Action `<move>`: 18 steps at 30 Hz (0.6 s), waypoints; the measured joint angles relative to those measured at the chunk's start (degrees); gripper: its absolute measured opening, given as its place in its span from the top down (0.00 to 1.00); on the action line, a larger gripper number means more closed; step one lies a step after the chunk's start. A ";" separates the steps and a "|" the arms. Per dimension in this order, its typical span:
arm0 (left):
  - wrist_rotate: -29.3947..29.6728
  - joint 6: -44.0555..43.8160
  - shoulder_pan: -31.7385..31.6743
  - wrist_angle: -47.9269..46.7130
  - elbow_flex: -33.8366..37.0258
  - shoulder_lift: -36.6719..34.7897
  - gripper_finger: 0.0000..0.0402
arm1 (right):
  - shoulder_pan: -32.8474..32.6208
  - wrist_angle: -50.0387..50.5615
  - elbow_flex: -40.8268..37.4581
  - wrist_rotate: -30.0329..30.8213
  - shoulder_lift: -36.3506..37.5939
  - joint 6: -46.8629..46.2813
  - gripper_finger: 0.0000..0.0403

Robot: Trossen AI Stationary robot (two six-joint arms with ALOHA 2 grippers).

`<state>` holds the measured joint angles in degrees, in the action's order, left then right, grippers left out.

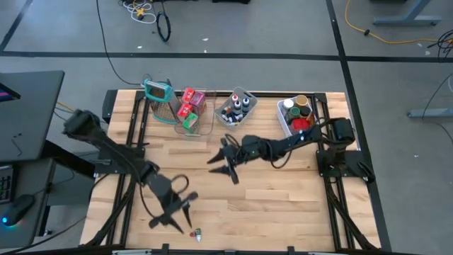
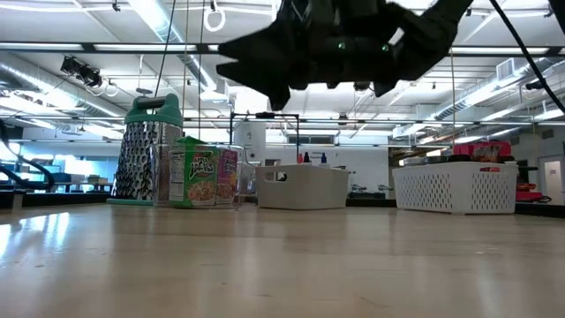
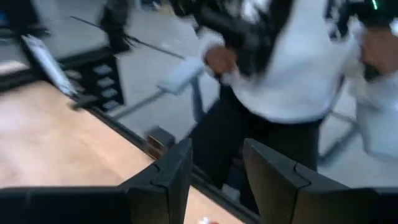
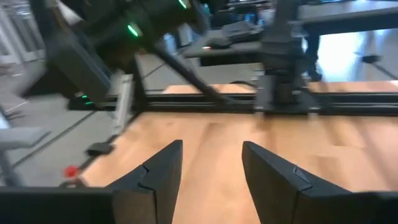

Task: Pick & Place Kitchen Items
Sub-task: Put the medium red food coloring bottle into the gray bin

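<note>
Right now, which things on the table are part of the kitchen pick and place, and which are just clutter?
Job items:
- red packets in the clear bin
- dark-capped bottles in the grey bin
- lidded jars in the white bin
- small red and white bit at the near edge, by the left gripper
- teal-framed grater

Not job items:
- the three bins themselves

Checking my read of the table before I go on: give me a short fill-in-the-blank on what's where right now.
1. The grater stands at the table's back edge, beside the ____ bin holding red packets.
2. The left gripper has ____ between its fingers.
3. The right gripper hangs over bare ____.

Missing words: clear; nothing; table
</note>
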<state>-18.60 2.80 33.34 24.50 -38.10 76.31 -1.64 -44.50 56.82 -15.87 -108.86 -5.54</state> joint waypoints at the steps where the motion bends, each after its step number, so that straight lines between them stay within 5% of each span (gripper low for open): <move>1: 0.01 0.84 1.23 0.93 0.01 2.11 0.62 | -0.98 0.01 0.00 0.01 0.00 -0.01 0.56; 18: 2.01 0.40 5.25 26.99 0.04 26.40 0.62 | -8.01 0.14 0.00 5.86 0.00 4.97 0.56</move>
<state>-16.59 3.20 38.59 51.49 -38.06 102.72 -9.65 -44.36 56.82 -10.01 -108.86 -0.57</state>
